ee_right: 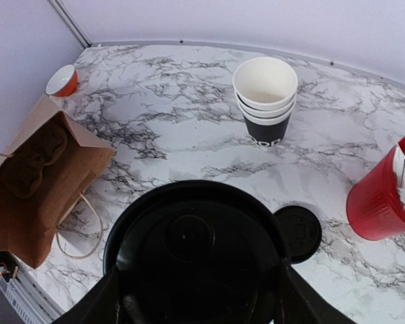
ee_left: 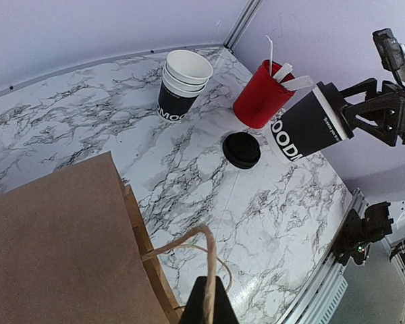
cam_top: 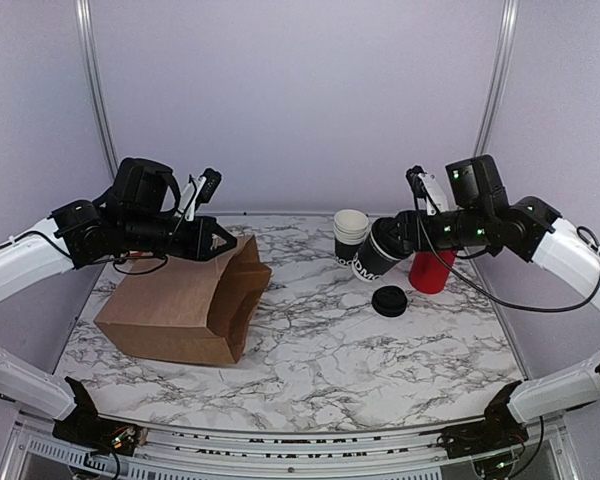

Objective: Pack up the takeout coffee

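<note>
Right gripper [cam_top: 396, 234] pinches tilted coffee cup [cam_top: 374, 256]; left gripper [cam_top: 223, 240] clamped on bag [cam_top: 175, 300] handle [ee_left: 182, 237]. Risk: cup snags bag's lip, or slips

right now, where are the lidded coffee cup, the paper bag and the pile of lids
lidded coffee cup [ee_left: 304, 131]: left wrist view, on its black side wall.
paper bag [cam_top: 170, 305]: top view, on its flat upper side.
pile of lids [cam_top: 388, 300]: top view, on the top lid.

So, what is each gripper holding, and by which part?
The right gripper grips the black lidded paper cup at its lid end. The left gripper seems to pinch the brown paper bag by its twine handle.
</note>
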`<action>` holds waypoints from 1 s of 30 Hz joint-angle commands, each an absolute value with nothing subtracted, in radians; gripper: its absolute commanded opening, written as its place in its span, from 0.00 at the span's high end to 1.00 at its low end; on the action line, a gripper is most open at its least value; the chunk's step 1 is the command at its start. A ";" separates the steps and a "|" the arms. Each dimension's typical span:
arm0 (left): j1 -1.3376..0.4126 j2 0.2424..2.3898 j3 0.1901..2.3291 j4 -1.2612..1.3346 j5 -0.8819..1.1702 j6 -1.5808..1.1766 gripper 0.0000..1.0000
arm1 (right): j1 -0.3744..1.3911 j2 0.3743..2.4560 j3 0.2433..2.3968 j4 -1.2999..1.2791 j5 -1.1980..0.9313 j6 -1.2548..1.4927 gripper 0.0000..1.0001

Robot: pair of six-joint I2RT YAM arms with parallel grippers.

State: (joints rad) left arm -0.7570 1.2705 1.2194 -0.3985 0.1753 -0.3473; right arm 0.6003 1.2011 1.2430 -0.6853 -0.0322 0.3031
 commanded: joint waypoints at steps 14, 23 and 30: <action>-0.778 1.272 1.244 -0.317 0.102 -0.431 1.00 | 0.724 1.229 1.352 -0.386 -0.154 0.406 0.43; -0.781 1.252 1.348 -0.291 0.077 -0.499 1.00 | 0.831 1.327 1.464 -0.296 -0.169 0.427 0.43; -0.789 1.265 1.449 -0.248 0.085 -0.541 1.00 | 0.908 1.432 1.550 -0.254 -0.201 0.446 0.43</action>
State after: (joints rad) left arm -0.7784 1.2705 1.3903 -0.3237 0.0879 -0.5049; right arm 0.8539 1.3743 1.4670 -0.3134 -0.1745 0.4267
